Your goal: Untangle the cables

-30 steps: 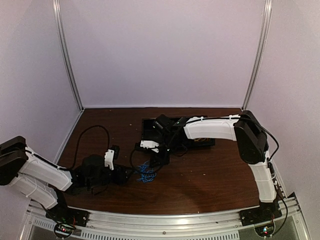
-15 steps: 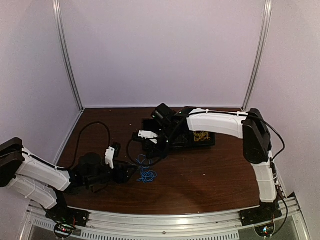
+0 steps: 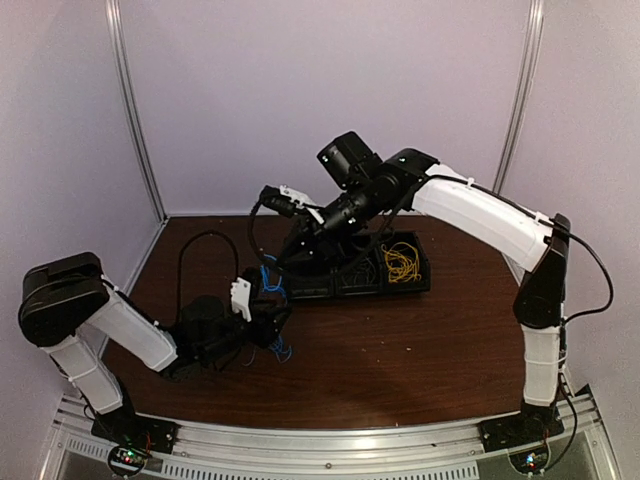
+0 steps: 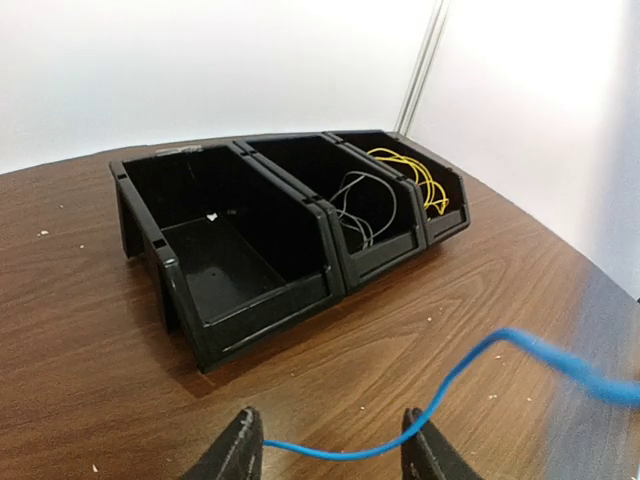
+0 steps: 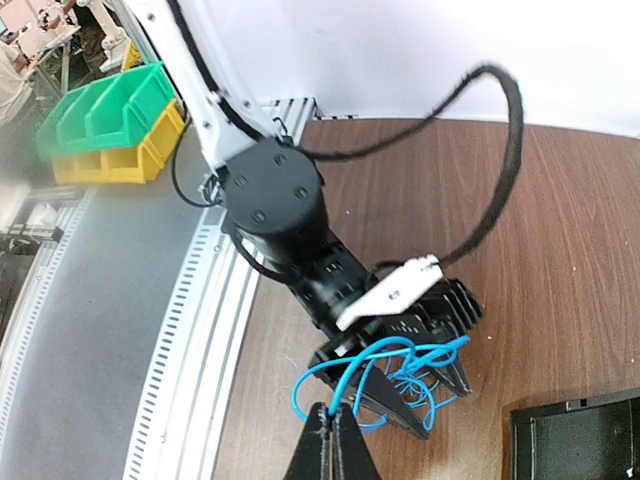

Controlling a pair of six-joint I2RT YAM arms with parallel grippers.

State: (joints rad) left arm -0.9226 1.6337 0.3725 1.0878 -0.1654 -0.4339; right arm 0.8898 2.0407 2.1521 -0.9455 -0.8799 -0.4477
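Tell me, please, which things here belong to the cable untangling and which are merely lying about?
Part of the job:
- blue cable, pinched by the right gripper
- grey cable, middle compartment
- yellow cable, right compartment

Just standing by:
- black three-compartment bin
- green bins and yellow bins beyond the table

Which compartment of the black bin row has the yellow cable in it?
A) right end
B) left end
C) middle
A: in the left wrist view the yellow cable lies in the right-end compartment of the bin row; the middle one holds dark wires.
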